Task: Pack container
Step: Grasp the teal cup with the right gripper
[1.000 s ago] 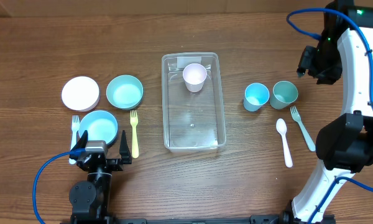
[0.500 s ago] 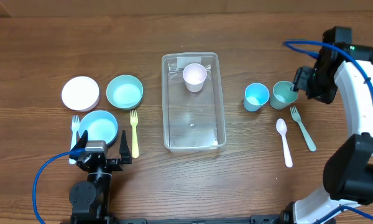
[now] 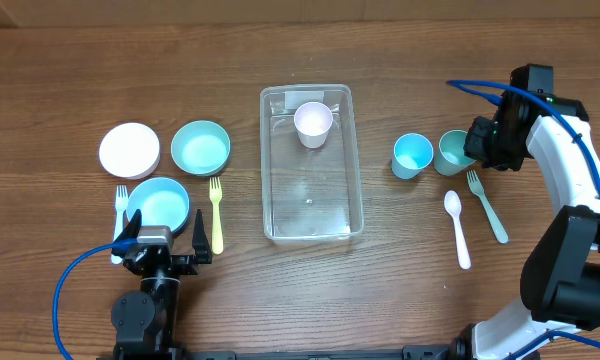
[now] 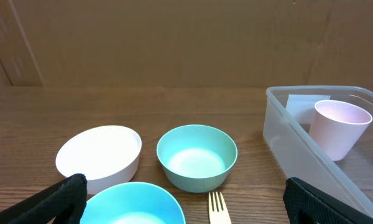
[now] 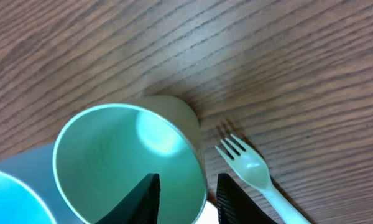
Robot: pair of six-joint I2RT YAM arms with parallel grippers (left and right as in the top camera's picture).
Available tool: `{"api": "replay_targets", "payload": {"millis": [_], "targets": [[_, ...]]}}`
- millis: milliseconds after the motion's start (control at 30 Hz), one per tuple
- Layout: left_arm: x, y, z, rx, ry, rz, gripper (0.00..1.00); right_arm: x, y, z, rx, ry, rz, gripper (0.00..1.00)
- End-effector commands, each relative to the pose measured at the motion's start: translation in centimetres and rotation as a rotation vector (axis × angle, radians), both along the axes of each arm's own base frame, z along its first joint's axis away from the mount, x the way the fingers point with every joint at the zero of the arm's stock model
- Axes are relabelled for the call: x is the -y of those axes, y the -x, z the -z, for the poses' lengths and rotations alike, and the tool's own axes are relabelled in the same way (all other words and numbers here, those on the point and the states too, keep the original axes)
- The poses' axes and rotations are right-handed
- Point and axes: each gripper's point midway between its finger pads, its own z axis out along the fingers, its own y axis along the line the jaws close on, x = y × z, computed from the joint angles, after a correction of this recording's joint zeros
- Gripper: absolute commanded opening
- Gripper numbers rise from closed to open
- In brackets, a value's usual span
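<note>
Container point(image 3: 311, 200) sits in the middle of the surface point(image 3: 400, 300), long side running near to far, with a pink cup point(image 3: 312, 123) upright in its far end. My right claw point(image 5: 188, 186) is narrowed and straddles the rim of the green cup point(image 5: 112, 155) to the container's right, one finger inside and one outside, a gap showing on each side of the wall. A blue cup point(image 3: 412, 155) stands just left of it and a pale fork point(image 5: 248, 165) lies just right. My left claw point(image 4: 185, 199) gapes wide at the near left, holding nothing.

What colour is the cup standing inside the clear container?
Pale pink; the cup shows best in the left wrist view, upright in the container.
</note>
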Motion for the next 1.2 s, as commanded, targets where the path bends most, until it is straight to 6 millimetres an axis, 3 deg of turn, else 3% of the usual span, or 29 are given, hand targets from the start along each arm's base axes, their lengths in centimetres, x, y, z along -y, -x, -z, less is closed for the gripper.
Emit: {"api": "replay_targets", "payload": {"millis": [0,67,133,200,400,467,533,600,633,700,767,867,933,1000,1167], "targets": [[0.0,0.0,0.0,0.006,-0.018,0.006,1.00,-0.1,0.4,0.6,0.002,-0.008,0.000,0.32],[0.0,0.0,0.0,0.006,-0.018,0.006,1.00,-0.1,0.4,0.9,0.004,-0.008,0.000,0.30],[0.0,0.0,0.0,0.006,-0.018,0.006,1.00,-0.1,0.4,0.9,0.002,-0.008,0.000,0.14],[0.0,0.0,0.0,0.006,-0.018,0.006,1.00,-0.2,0.5,0.9,0.000,-0.009,0.000,0.05],[0.0,0.0,0.0,0.006,-0.018,0.006,1.00,0.0,0.2,-0.1,0.014,-0.002,0.001,0.04],[0.0,0.0,0.0,0.006,-0.018,0.006,1.00,0.8,-0.8,-4.1,0.081,0.046,0.010,0.04],[0.0,0.0,0.0,0.006,-0.018,0.006,1.00,1.4,-1.7,-11.0,0.197,0.092,0.018,0.04],[0.0,0.0,0.0,0.006,-0.018,0.006,1.00,0.6,-1.7,-17.3,0.289,0.104,-0.002,0.04],[0.0,0.0,0.0,0.006,-0.018,0.006,1.00,-0.1,-1.5,-18.9,0.306,0.110,-0.032,0.04],[0.0,0.0,0.0,0.006,-0.018,0.006,1.00,-3.4,-1.2,-22.8,0.359,0.112,-0.128,0.04],[0.0,0.0,0.0,0.006,-0.018,0.006,1.00,-7.5,-1.2,-24.3,0.401,0.096,-0.226,0.04],[0.0,0.0,0.0,0.006,-0.018,0.006,1.00,-14.1,-2.0,-23.5,0.412,0.057,-0.363,0.04],[0.0,0.0,0.0,0.006,-0.018,0.006,1.00,-17.1,-2.6,-22.1,0.395,0.041,-0.417,0.04],[0.0,0.0,0.0,0.006,-0.018,0.006,1.00,-21.1,-3.7,-19.1,0.351,0.032,-0.489,0.04],[0.0,0.0,0.0,0.006,-0.018,0.006,1.00,-25.8,-5.7,-12.5,0.258,0.035,-0.554,0.04]]}}
